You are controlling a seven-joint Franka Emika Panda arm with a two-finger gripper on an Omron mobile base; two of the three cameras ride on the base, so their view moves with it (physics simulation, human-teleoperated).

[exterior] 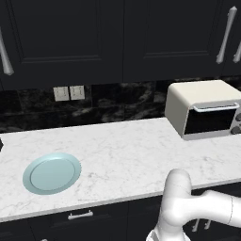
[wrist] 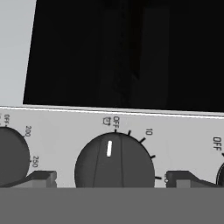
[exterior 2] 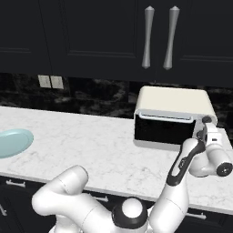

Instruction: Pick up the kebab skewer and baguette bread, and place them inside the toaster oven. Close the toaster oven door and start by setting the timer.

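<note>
The cream-white toaster oven stands on the counter against the backsplash. Its door is shut, dark glass below the silver bar handle. My gripper is up against the control panel at the oven's right end. It is open, one fingertip on each side of the timer knob, not touching it. The knob's white mark points just left of OFF. The kebab skewer and the baguette bread are out of view.
A pale blue plate lies bare on the white marble counter to the left. Two more knobs flank the timer knob. Dark cabinets with silver handles hang above the oven.
</note>
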